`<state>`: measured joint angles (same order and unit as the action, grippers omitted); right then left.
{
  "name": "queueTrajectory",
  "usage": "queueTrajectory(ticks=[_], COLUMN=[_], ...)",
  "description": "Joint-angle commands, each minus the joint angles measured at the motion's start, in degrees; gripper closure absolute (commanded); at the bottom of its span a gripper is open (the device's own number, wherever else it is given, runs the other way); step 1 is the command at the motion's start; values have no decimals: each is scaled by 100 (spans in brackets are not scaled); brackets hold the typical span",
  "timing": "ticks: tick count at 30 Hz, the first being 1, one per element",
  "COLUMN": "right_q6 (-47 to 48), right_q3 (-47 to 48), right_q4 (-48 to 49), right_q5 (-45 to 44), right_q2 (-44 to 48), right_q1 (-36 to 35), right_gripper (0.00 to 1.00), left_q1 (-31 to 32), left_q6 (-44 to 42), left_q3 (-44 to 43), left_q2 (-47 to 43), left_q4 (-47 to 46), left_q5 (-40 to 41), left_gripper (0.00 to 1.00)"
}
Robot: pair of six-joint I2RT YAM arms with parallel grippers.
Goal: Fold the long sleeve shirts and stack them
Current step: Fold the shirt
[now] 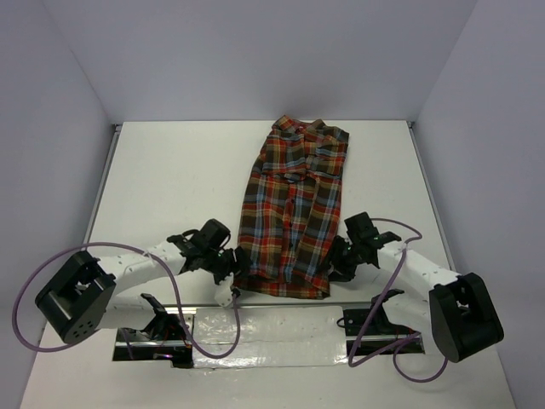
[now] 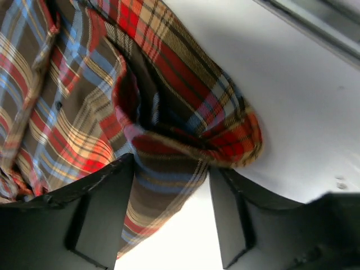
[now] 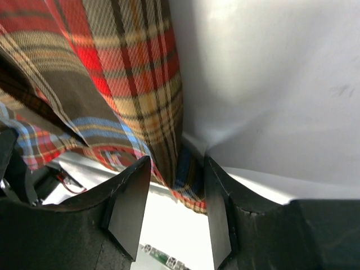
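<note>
We judge the folding half done: the plaid shirt (image 1: 294,204) lies lengthwise on the surface (image 1: 170,170), sleeves apparently tucked in, with the left end effector (image 1: 233,274) and right end effector (image 1: 338,262) each open around a near hem corner and the crosswise fold left to do.

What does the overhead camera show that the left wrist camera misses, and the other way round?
Only the top view: the whole plaid shirt lying lengthwise, its collar at the far end, and the right gripper at its near right corner. Only the left wrist view: close up, bunched cloth sitting between the fingers of the left gripper. Both: the shirt, the left gripper and the white table.
</note>
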<state>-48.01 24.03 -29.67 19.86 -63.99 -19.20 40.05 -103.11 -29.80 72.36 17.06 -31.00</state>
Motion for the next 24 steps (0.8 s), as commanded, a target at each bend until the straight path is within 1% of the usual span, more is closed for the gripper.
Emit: queueTrajectory(ticks=[1, 2, 3, 4, 5, 6, 7, 8, 9, 10, 11, 12, 13, 15, 16, 19, 24], right_q6=[11, 2, -59, -112, -156, -191, -183, -156, -95, -69, -51, 36, 98, 186, 265, 379, 669], right_q3=[-275, -328, -381, -451, -452, -426, -260, -119, 21, 284, 399, 496, 480, 331, 278, 146, 453], right_q4=[-294, -207, -93, 56, 293, 347, 304, -88, -318, -581, -1071, -1267, -1530, -1760, -1909, -2095, -2393], right_q5=[-43, -43, -9, 105, 193, 298, 334, 230, 99, -68, -383, -456, -430, -167, -105, -166, -245], right_q2=[71, 70, 36, 9, -87, -149, -175, -62, 87, 279, 699, 877, 1001, 1134, 1143, 1204, 1038], right_q1=[-110, -119, -119, -119, -119, -119, -119, -119, -119, -110, -101, -40, 30, 118, 110, 118, 136], right_gripper=[49, 49, 49, 51, 57, 66, 80, 100, 100, 100, 100, 100, 100, 100, 100, 100, 100], left_q1=[134, 160, 230, 266, 301, 380, 433, 503, 634, 679, 766, 793, 811, 855, 907, 960, 1004], left_q6=[-52, 27, 106, 246, 335, 475, 789, 993, 1221, 1736, 2055, 2719, 3004, 3549, 3709, 4088, 4290], left_q3=[115, 141, 159, 150, 115, 89, 2, -43, -122, -148, -184, -227, -245, -280, -272, -149, -131], left_q2=[235, 261, 270, 279, 296, 296, 296, 288, 279, 253, 253, 253, 244, 253, 235, 182, 103], left_q4=[-97, -167, -229, -308, -317, -326, -352, -370, -414, -475, -728, -887, -1028, -1345, -1581, -1881, -1768], left_q5=[-257, -274, -318, -423, -502, -608, -791, -871, -942, -1003, -1117, -1171, -1232, -1390, -1417, -1409, -1558], left_gripper=[36, 45, 51, 60, 79, 88, 96, 100, 100, 100, 100, 100, 100, 100, 100, 100, 100])
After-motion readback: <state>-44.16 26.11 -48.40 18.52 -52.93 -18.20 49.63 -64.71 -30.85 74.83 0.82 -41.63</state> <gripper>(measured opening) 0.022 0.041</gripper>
